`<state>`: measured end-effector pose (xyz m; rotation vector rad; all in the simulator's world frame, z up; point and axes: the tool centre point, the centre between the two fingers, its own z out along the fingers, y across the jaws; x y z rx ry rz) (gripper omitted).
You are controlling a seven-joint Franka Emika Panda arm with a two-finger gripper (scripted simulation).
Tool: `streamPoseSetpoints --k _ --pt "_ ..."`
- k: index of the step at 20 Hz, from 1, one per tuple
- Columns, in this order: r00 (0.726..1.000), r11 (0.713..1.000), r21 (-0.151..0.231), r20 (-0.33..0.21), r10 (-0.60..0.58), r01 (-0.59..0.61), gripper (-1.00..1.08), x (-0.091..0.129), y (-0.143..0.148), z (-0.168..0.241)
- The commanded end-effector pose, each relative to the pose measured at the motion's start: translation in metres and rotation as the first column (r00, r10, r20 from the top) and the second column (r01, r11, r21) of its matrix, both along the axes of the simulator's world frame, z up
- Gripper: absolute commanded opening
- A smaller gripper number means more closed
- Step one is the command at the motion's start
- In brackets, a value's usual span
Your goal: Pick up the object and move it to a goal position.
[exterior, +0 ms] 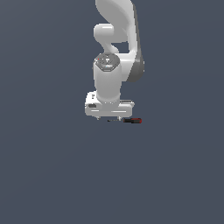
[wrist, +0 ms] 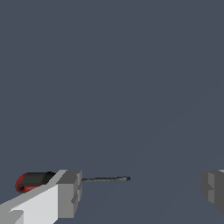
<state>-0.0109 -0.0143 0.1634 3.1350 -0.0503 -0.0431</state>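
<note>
Now the arm (exterior: pixel 114 52) hangs low over the grey desk (exterior: pixel 48 175), and the step in hand looks like the approach, the last lowering before a grasp. The jaws stand wide open with nothing held between them: the wrist view shows one finger (wrist: pixel 65 194) close in and the other finger (wrist: pixel 213 190) well apart from it, the screwdriver's shaft reaching into the gap.

The screwdriver (exterior: pixel 127 120) lies flat on the desk just below the hand, red-and-black handle (wrist: pixel 33 181) pointing to the exterior view's right, thin dark shaft (wrist: pixel 105 179) running toward the exterior view's left. From the wrist, the shaft pokes out past the near finger into the open gap, while the handle sits behind that finger.

So, by my reading, the next move calls for a small correction to centre the jaws on the tool, a little more descent, then a close across the shaft or handle, and only then a lift toward the goal.

Hard to make out: no goal marker shows in either view. The middle of the screwdriver is hidden by the finger, the far finger is cut off at the frame edge, and in the exterior view the fingertips are nearly lost under the hand.
</note>
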Motion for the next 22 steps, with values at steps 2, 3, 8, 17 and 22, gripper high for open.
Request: streamPoseSetpoints --k 2,3,8,17,22 --pt "1.000 1.000 0.000 -0.001 -0.001 0.001 1.00 0.000 -0.001 0.000" --pt "1.000 1.000 -0.001 -0.003 -0.002 0.002 1.00 -0.001 -0.002 -0.001" --pt "0.999 1.000 -0.008 -0.031 -0.020 0.019 1.00 -0.010 -0.025 -0.011" --pt "0.999 1.000 -0.010 -0.037 -0.030 0.029 1.00 -0.012 -0.030 -0.013" --pt "0.997 0.997 -0.011 -0.036 -0.072 0.072 1.00 -0.013 -0.026 -0.016"
